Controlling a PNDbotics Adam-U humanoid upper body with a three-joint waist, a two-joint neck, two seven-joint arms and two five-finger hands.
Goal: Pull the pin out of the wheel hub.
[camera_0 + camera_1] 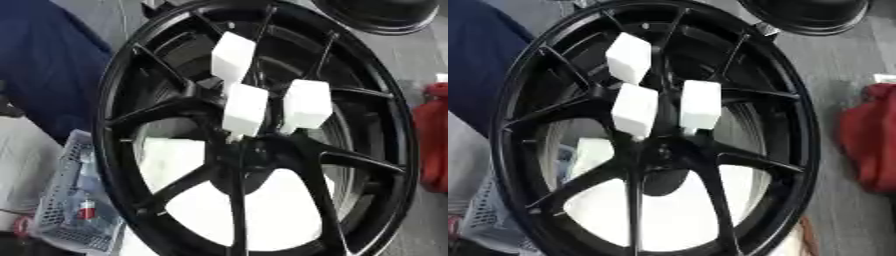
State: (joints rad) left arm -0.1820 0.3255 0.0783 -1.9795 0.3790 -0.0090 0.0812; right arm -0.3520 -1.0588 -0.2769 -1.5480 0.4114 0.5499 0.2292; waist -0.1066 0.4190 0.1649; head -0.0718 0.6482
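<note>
A large black multi-spoke wheel hub [385, 130] fills both views, tilted toward me, with its centre bore [254, 155] in the middle. Three white block-shaped pins stick out of the hub near the centre: one upper pin [234, 57], one middle pin [245, 109] and one to its right [306, 103]. They stand close together, just above the bore. Neither of my hands shows in either view.
A white surface [262, 215] shows through the spokes below. A wire basket [74, 210] with small items sits at the lower left. Dark blue cloth [44, 65] lies at the left, a red object [433, 140] at the right, another black rim [385, 15] at the top right.
</note>
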